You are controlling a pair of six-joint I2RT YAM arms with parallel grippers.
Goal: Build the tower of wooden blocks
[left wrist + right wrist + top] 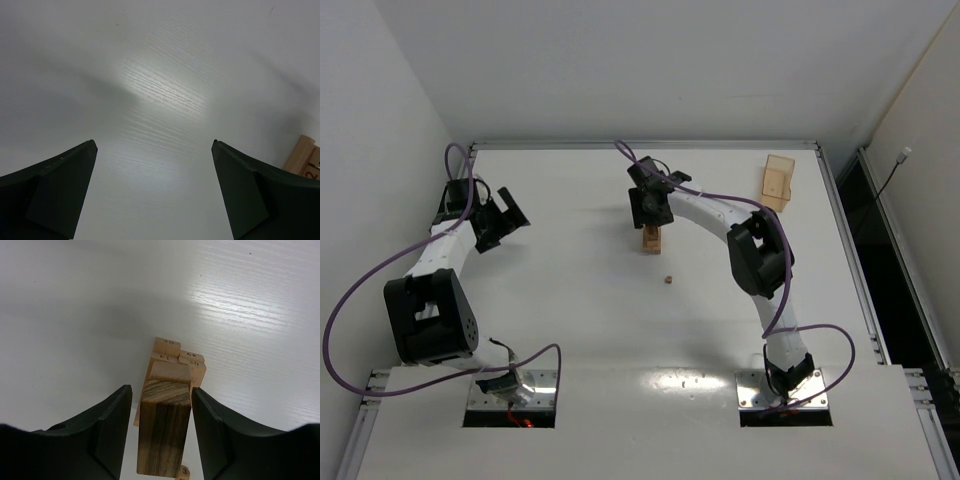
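The wood block tower point(651, 240) stands as a narrow stack at the table's middle back. In the right wrist view its top piece is a darker streaked block point(165, 435), set above lighter numbered blocks point(172, 360). My right gripper point(161, 389) straddles that dark block from above. Its jaws stand open, with a thin gap on each side of the block. One tiny wood bit point(667, 279) lies on the table just in front of the tower. My left gripper point(505, 220) hovers wide open over bare table at the far left, holding nothing; a corner of the tower point(302, 157) shows at its right edge.
A translucent amber box point(778, 185) sits at the back right of the white table point(570, 330). A metal rim point(640, 145) runs along the table's back edge. Purple cables loop from both arms.
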